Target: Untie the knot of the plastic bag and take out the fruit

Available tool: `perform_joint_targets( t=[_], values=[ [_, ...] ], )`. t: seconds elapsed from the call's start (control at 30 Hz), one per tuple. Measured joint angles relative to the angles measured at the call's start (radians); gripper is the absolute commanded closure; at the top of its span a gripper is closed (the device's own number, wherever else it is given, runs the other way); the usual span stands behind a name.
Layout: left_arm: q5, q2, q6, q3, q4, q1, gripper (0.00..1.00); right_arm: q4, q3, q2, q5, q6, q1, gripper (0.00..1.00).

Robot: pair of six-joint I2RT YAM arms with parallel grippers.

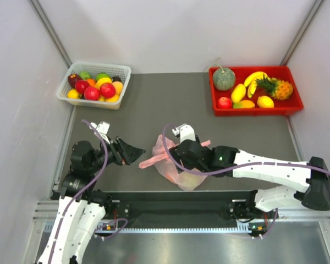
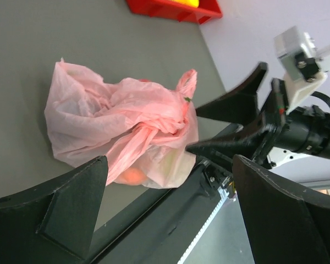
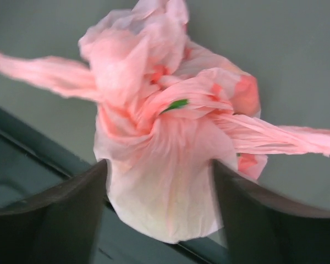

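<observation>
With my right pincer [image 3: 159, 173] apart astride the plastic bag [image 3: 165, 212] and my left pincer [image 1: 136, 152] apart just beside it, I judge the film soft and slippery, best pinched by the knot's [image 3: 154, 107] loose end [image 3: 289, 138].

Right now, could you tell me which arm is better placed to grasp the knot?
Likely right: its gripper is at the bag, open jaws flanking it just by the knot; the left gripper is open but apart.
</observation>
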Motion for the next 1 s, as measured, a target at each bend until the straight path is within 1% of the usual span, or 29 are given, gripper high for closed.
perform_joint_targets(
  t=[0.03,0.1,0.13,0.2,0.3,0.33,0.4,0.5,0.53,0.57,0.6,0.63,0.67,0.7,0.73,1.0],
  values=[
    [-0.003,0.026,0.004,0.01,-0.006,0.0,0.02,-0.003,0.0,0.004,0.02,0.014,0.0,0.41],
    [-0.006,0.088,0.015,0.034,-0.014,0.0,0.02,-0.002,-0.005,0.002,0.051,0.034,0.0,0.51],
    [-0.006,0.122,0.018,0.047,-0.018,0.0,0.02,0.01,-0.016,-0.005,0.058,0.04,0.001,0.53],
    [-0.007,0.185,0.024,0.072,-0.019,-0.003,0.02,0.026,-0.047,-0.026,0.06,0.048,0.001,0.53],
    [-0.023,0.271,0.027,0.102,-0.014,-0.026,0.02,0.041,-0.099,-0.062,0.05,0.046,0.001,0.46],
    [-0.035,0.297,0.028,0.109,-0.011,-0.045,0.02,0.045,-0.111,-0.071,0.04,0.044,0.001,0.42],
    [-0.08,0.346,0.028,0.124,-0.008,-0.107,0.02,0.052,-0.122,-0.079,0.027,0.039,0.002,0.39],
    [-0.148,0.42,0.028,0.154,0.005,-0.237,0.01,0.064,-0.129,-0.079,0.018,0.036,0.002,0.41],
    [-0.173,0.451,0.028,0.166,0.014,-0.281,0.01,0.068,-0.133,-0.079,0.016,0.034,0.002,0.46],
    [-0.198,0.48,0.028,0.18,0.024,-0.325,0.01,0.069,-0.136,-0.079,0.016,0.033,0.002,0.48],
    [-0.227,0.51,0.029,0.193,0.034,-0.365,0.01,0.071,-0.137,-0.079,0.015,0.031,0.002,0.53],
    [-0.249,0.542,0.031,0.206,0.041,-0.394,0.02,0.071,-0.137,-0.079,0.015,0.031,0.002,0.68],
    [-0.273,0.571,0.032,0.219,0.049,-0.42,0.02,0.072,-0.137,-0.079,0.016,0.027,0.002,0.76],
    [-0.29,0.593,0.033,0.228,0.056,-0.437,0.01,0.074,-0.138,-0.079,0.016,0.024,0.002,0.96],
    [-0.311,0.62,0.035,0.239,0.06,-0.453,0.01,0.079,-0.142,-0.08,0.016,0.02,0.002,1.0],
    [-0.446,0.747,0.046,0.309,0.095,-0.533,0.01,0.108,-0.208,-0.143,0.015,0.018,0.002,1.0]
  ],
)
